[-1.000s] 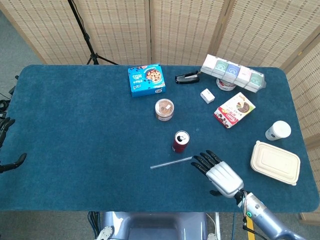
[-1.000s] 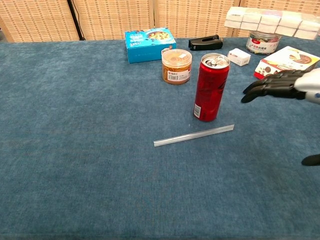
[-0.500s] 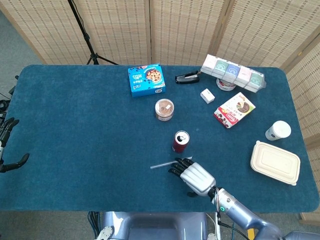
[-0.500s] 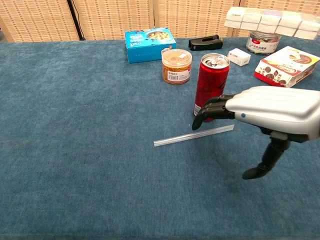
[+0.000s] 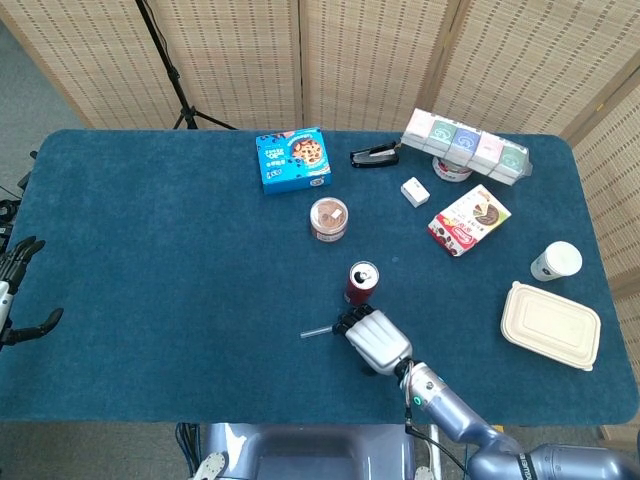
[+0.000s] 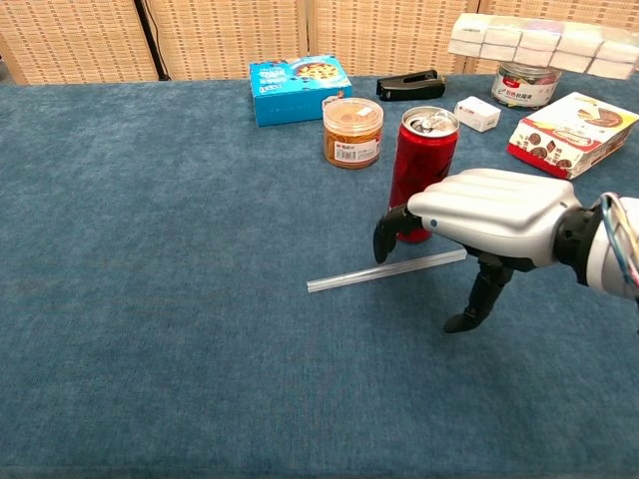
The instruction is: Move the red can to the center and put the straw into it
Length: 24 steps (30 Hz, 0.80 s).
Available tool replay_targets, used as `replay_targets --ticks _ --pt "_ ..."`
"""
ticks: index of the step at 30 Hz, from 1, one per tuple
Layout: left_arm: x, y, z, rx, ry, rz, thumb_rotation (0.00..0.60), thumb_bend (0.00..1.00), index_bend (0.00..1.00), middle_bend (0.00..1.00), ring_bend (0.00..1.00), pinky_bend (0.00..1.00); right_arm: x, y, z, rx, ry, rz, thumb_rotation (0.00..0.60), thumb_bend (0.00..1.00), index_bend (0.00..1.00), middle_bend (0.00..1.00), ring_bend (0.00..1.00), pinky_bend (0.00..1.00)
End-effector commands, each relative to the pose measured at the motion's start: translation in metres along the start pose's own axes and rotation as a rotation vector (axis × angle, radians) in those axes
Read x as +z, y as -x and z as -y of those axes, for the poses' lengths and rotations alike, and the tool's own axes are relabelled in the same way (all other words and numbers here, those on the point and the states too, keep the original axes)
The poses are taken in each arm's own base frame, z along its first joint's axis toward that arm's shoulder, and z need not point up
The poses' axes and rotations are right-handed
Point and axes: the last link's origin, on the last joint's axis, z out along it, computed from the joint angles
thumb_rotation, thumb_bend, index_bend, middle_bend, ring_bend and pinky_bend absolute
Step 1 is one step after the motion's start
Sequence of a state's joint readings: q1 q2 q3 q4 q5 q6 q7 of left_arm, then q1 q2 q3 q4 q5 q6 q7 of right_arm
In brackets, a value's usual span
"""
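Near the middle of the table, slightly toward the robot's edge, the straw (image 6: pixel 386 270) lies flat on the cloth, its long axis running left to right across the chest view with the right end a little farther from the robot than the left. Just behind it the red can (image 6: pixel 422 175) stands upright, its opened top facing up, near the straw but apart from it. Over the straw's right half hangs the right hand (image 6: pixel 489 215), palm down, its dark fingertips (image 6: pixel 384 236) curled downward above the straw and its thumb reaching toward the cloth on the near side; nothing is grasped, and whether any finger touches the straw cannot be told. At the far left edge of the head view the left hand (image 5: pixel 18 290) sits off the table, fingers spread, holding nothing. Beyond the can stand a round brown-lidded jar (image 6: pixel 352 131), a blue cookie box (image 6: pixel 300 75) and a black stapler (image 6: pixel 409 84). The table (image 5: pixel 150 280) is covered in dark blue cloth, and woven folding screens (image 5: pixel 350 50) close off the room behind it.
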<state>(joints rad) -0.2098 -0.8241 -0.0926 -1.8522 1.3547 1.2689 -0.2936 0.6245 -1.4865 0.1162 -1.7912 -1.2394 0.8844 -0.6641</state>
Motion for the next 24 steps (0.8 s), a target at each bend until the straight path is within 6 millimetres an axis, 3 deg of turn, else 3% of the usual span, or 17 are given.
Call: replay_targets --ticks 1,17,24 --pt "0.000 0.000 -0.001 0.000 0.006 0.006 0.600 0.30 0.00 0.00 0.00 0.00 0.006 -0.001 0.005 -0.014 0.052 -0.007 0.600 0.07 0.30 0.28 0.28 0.24" --pt "-0.001 0.002 -0.002 0.006 0.024 0.038 0.600 0.30 0.00 0.00 0.00 0.00 0.016 0.002 0.029 -0.036 0.158 0.000 0.600 0.07 0.31 0.34 0.42 0.30" --pt "-0.001 0.003 -0.003 0.005 0.032 0.046 0.600 0.30 0.00 0.00 0.00 0.00 0.022 0.007 0.028 -0.059 0.205 0.013 0.600 0.11 0.33 0.45 0.55 0.34"
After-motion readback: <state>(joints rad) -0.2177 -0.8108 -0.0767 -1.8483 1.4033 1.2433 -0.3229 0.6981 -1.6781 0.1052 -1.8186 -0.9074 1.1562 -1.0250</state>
